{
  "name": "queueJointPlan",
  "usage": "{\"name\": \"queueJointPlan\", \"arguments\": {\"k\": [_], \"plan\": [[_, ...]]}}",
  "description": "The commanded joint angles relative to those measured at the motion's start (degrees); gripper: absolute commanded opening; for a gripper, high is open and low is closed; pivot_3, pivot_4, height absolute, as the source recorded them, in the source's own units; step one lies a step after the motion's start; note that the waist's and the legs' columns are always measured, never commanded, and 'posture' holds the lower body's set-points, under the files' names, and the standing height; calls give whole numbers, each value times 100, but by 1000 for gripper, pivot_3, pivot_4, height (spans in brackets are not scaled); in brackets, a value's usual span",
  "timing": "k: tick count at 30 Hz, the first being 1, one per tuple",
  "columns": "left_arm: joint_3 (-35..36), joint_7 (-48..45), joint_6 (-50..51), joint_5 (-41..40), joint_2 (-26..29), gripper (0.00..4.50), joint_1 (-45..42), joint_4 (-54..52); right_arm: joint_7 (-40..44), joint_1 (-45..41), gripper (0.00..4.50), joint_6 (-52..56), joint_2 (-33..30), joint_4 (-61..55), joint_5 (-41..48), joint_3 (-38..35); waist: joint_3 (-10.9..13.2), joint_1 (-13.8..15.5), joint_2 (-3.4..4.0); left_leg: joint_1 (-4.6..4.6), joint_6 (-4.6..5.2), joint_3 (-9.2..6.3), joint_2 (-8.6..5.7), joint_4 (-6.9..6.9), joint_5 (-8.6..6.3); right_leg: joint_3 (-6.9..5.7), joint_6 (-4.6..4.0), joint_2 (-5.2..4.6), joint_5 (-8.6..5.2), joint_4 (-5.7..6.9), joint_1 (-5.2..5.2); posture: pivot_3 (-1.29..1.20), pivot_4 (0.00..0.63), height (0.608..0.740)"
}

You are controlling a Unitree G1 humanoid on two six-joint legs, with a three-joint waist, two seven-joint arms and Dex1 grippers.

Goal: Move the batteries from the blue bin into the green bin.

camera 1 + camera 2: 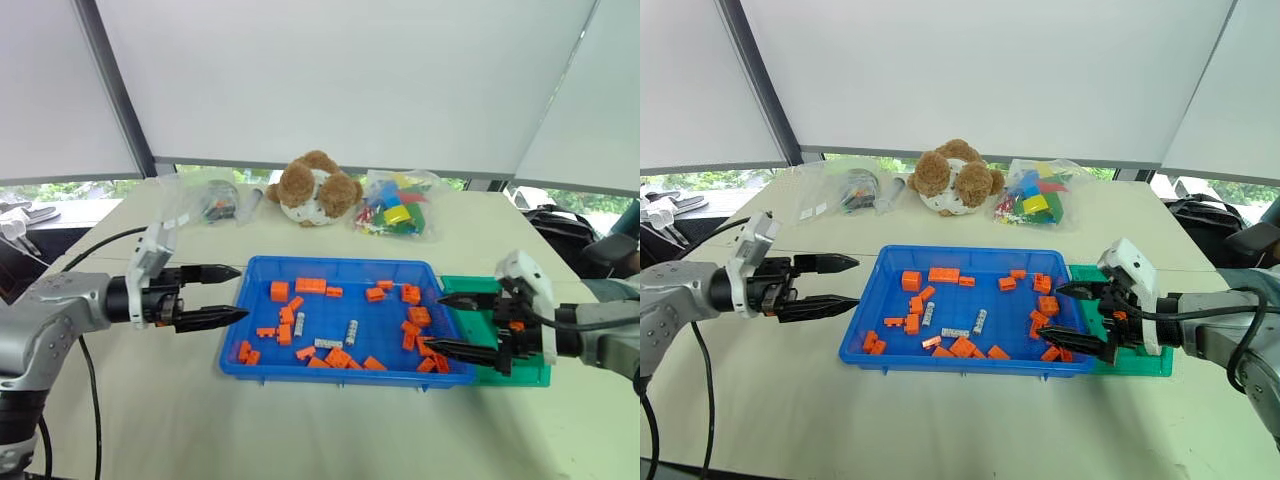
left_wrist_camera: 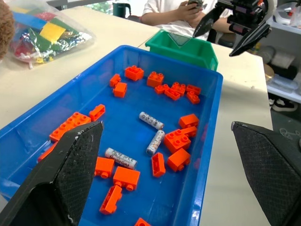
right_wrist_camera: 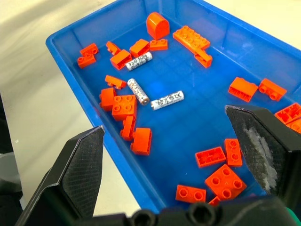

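Left eye view, going left to right: the left claw [image 1: 226, 293] hangs just off the blue bin's [image 1: 262, 270] left wall, fingers spread wide with nothing between them, pointing in across the tray. So the batteries are over to its right, not touching it.

Three batteries [image 1: 327, 343] lie in the middle of the blue bin among the orange bricks [image 1: 310, 285], all loose on the bin floor. One sits left of center, one lies flat near the front, one just right of that.

On the far side, the right claw [image 1: 446, 323] is also wide open and empty, hovering over the right end of the tray where it meets the green bin [image 1: 522, 375]. The batteries are to its left, well apart from its tips. The green bin sits tight against the blue bin's right wall on the table [image 1: 150, 420].

Behind the tray there's a stuffed bear [image 1: 315, 188] and a bag of colored blocks [image 1: 397, 208].
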Motion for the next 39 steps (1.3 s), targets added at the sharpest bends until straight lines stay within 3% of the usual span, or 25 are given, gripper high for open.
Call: {"name": "queueJointPlan", "arguments": {"k": [1,26,32,39], "plan": [[129,53,-72,23,66,4500,-53,-53,-26,-82,4464,-89,-8,-26,-24,-13,0,1,0,0,0,0,0,0,0,0,0,0,0,0,0,0,150,740],[175,346,12,-88,53,4500,166,-296,-417,-492,4464,-53,211,144,-172,510,0,-7,0,0,0,1,1,1,0,0,1,0,0,1,0,0,150,740],[73,278,-156,109,102,4500,112,-138,-750,-1195,4464,168,626,278,-285,1201,0,-18,1,1,0,4,2,1,0,1,0,0,1,4,-4,0,150,740],[-95,61,-627,682,201,4500,-239,610,-1046,-2695,4464,326,1967,1187,-1135,3024,0,-16,1,-3,-1,8,4,2,1,2,-2,5,1,14,-19,0,150,740]]}}
